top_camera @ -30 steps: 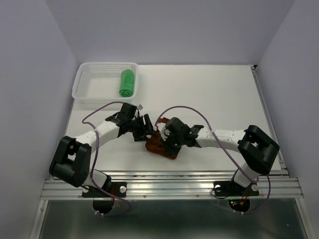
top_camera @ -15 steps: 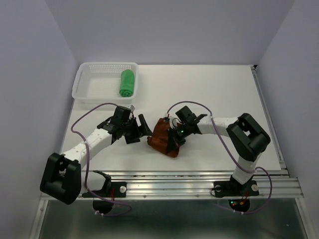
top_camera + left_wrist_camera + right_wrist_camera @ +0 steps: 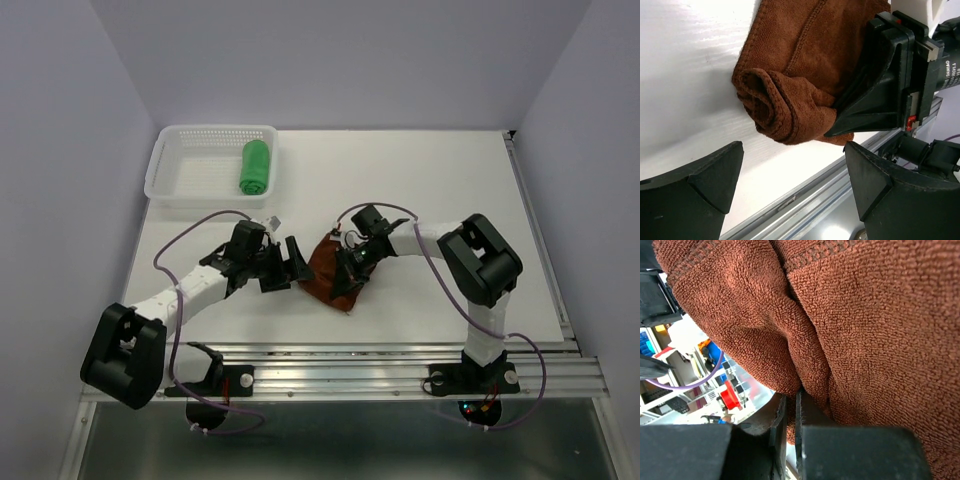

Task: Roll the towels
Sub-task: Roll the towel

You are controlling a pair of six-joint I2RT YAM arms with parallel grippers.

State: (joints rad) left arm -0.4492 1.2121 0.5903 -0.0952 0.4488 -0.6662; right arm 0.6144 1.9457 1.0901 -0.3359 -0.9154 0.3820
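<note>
Rolling the second towel. The rust-brown terry cloth towel lies part-rolled at the front centre of the smooth white table. The left gripper stands spread wide beside its coiled end. The right gripper is pressed together, pinching a fold. The coil probably needs anchoring while turned, lest it spring loose. The bright green rolled towel sits in the white perforated plastic basket, far left. Pale lilac walls enclose the table.

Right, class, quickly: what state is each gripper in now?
Left gripper: open, holding nothing.
Right gripper: shut on the rust towel.
</note>
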